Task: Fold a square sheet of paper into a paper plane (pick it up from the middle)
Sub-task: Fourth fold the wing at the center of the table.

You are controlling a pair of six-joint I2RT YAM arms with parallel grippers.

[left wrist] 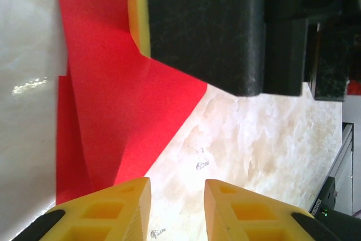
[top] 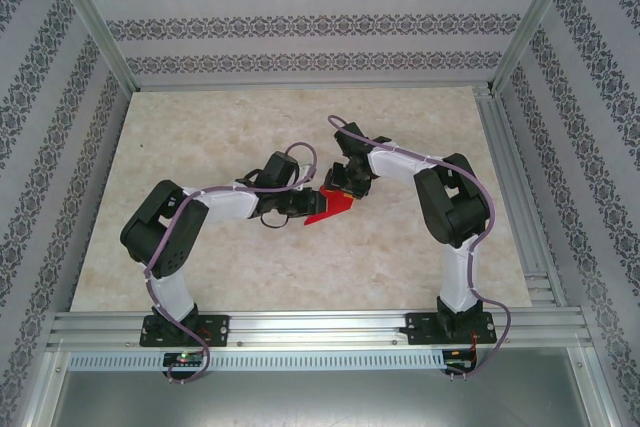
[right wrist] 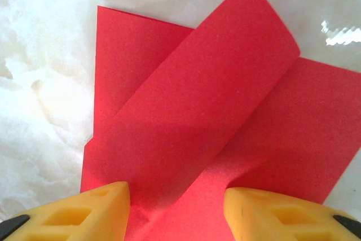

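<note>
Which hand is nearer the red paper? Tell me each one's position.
Right. The right hand straddles the red paper, directly over its folded flap. The left hand sits at the paper's edge, mostly over table.

Observed square sheet of paper [left wrist: 118, 100] lying on counter [left wrist: 254, 139], partly folded, one flap creased over lower layer. Noted left pincer [left wrist: 177, 207] parted above bare counter, one yellow fingertip [left wrist: 113, 210] overlapping paper's edge. Noted right pincer [left wrist: 144, 21] set against paper's far part.

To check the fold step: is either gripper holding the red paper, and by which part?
Nothing seems held: the red paper lies on the table; the jaws of left gripper and right gripper stand open.
</note>
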